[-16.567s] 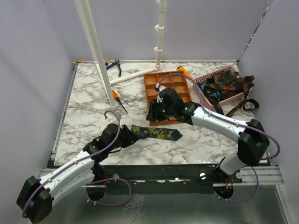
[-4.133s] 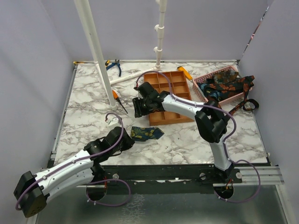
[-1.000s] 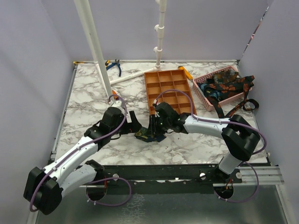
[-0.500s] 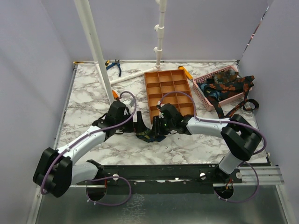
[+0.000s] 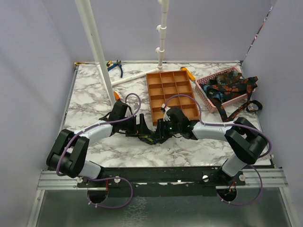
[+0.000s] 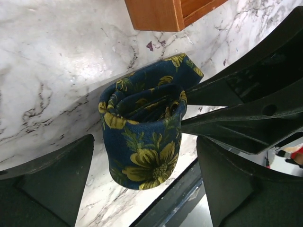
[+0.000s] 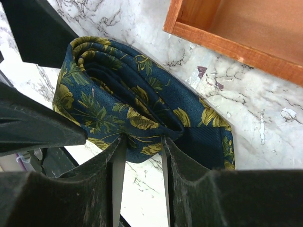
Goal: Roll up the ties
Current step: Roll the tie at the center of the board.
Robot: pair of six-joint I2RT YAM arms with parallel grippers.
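A navy tie [image 6: 142, 137] with yellow flowers sits as a loose, slightly flattened roll on the marble table [image 5: 94, 94]. It lies just in front of the near corner of the orange tray [image 6: 156, 14]. The right tool [image 7: 141, 144] has its fingers drawn close together, pinching the roll's outer layers at one edge. The contact is partly hidden, so it may only be pressing there. The left tool [image 5: 141, 126] faces it, spread wide, with one finger on each side of the roll and neither touching the fabric. More ties [image 5: 227, 87] lie heaped in the pink basket [image 5: 204, 97] at the far right.

The step in hand looks like gripping the part-made roll to go on rolling. To do it well, the left tool should close squarely across the roll's flat sides, low enough to catch every layer, before the right tool lets go. A gentle squeeze is enough. If the grip is off-centre, the loose tail end will likely spring open.
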